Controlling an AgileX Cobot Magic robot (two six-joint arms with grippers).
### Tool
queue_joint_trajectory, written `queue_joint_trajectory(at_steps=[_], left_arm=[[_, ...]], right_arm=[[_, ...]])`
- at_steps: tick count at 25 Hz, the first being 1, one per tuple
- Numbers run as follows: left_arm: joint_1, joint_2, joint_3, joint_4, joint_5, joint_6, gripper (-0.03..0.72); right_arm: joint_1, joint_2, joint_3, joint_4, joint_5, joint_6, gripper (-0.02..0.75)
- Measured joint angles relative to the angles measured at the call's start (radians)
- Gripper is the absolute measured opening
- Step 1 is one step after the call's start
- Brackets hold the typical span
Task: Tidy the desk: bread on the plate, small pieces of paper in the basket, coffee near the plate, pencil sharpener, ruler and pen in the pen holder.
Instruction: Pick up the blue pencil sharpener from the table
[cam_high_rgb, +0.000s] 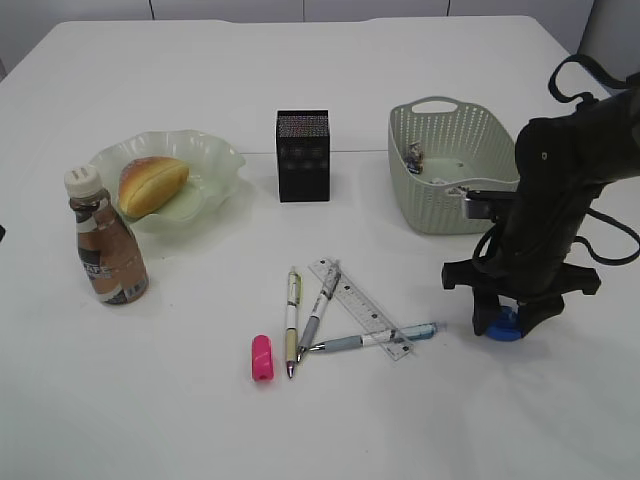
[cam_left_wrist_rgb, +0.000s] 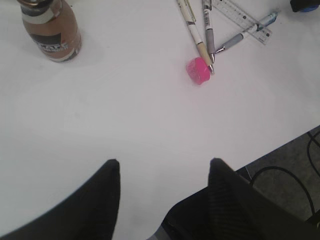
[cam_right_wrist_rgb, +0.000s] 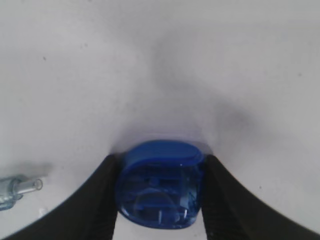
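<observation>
Beside the basket (cam_high_rgb: 450, 165), right gripper (cam_high_rgb: 508, 322) angled down onto table, fingers clamped on blue pencil sharpener (cam_right_wrist_rgb: 160, 184)

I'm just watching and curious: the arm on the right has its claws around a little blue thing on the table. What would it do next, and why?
Probably finish closing and lift. The right gripper has a finger on each side of the blue pencil sharpener, which sits on the table, and the pen holder is across the desk.

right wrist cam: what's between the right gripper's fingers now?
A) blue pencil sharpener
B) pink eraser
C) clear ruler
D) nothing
A. In the right wrist view the blue pencil sharpener sits on the table with the right gripper fingers flanking it on both sides; the exterior view shows the same blue piece under that arm.
</observation>
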Motion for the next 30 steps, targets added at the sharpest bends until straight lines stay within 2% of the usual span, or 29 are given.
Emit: queue_joint_trajectory(at_steps=[9, 18, 21, 30], left_arm=[[0.0, 0.0, 0.0, 0.0, 0.0, 0.0, 0.405], [0.0, 0.0, 0.0, -0.001, 0.0, 0.0, 0.403], [0.0, 0.0, 0.0, -0.002, 0.0, 0.0, 0.403], [0.0, 0.0, 0.0, -0.008, 0.007, 0.0, 0.396]], right_arm=[[0.0, -0.002, 0.0, 0.0, 0.073, -0.054, 0.357], [0.0, -0.098, 0.0, 0.0, 0.105, -0.195, 0.357], [0.0, -0.13, 0.0, 0.017, 0.146, -0.307, 0.357], [0.0, -0.193, 0.0, 0.133, 0.217, -0.478, 0.357]])
